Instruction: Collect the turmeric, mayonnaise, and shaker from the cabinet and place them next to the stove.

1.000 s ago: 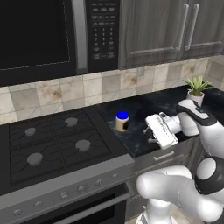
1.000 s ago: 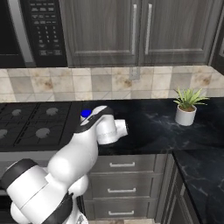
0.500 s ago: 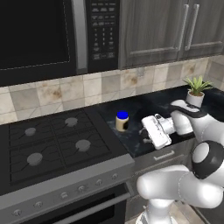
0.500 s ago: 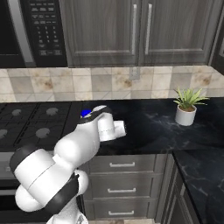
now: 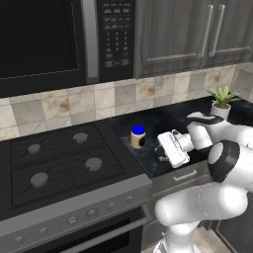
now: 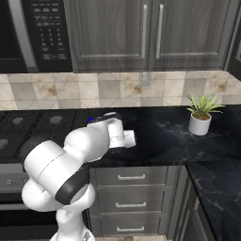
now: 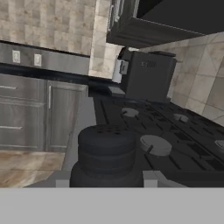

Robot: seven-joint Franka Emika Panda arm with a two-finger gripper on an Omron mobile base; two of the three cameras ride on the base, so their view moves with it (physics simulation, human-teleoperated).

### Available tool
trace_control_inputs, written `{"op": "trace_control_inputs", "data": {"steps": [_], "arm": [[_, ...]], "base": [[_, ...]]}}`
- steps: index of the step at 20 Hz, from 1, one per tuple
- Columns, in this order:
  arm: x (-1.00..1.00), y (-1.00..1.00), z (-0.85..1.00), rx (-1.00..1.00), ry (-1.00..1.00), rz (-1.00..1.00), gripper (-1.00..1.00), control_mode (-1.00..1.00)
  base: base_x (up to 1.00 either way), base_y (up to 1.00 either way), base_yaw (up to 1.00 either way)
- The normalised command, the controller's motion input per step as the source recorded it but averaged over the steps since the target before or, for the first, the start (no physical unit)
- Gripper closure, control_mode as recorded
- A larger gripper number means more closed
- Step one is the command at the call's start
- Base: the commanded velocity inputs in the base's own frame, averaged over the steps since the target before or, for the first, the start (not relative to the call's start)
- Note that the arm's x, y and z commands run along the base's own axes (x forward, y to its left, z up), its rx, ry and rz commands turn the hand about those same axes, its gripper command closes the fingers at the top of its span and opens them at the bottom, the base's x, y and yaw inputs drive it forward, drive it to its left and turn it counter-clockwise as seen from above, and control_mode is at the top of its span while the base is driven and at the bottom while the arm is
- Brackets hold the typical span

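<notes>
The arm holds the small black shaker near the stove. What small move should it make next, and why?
Probably lower the small all-black shaker, which the end effector is shut on, onto the black marbled countertop beside the stout blue-lidded mayonnaise jar. That jar already stands next to the black cooktop.

Even, dim rendered light, soft shadows, slight blur.
</notes>
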Motion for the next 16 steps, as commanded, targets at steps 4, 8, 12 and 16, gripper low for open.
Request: {"op": "trace_control_inputs", "data": {"steps": [4, 8, 12, 16], "arm": [[0.17, 0.02, -0.22, 0.00, 0.03, 0.00, 1.00, -1.00], [0.16, 0.10, -0.22, 0.00, 0.00, 0.02, 1.00, -1.00], [0.11, 0.17, -0.21, 0.01, 0.00, 0.02, 1.00, -1.00], [0.12, 0.17, -0.14, 0.02, 0.00, 0.02, 1.00, -1.00]], "base": [[0.00, 0.00, 0.00], [0.00, 0.00, 0.00], [0.00, 0.00, 0.00], [0.00, 0.00, 0.00]]}}
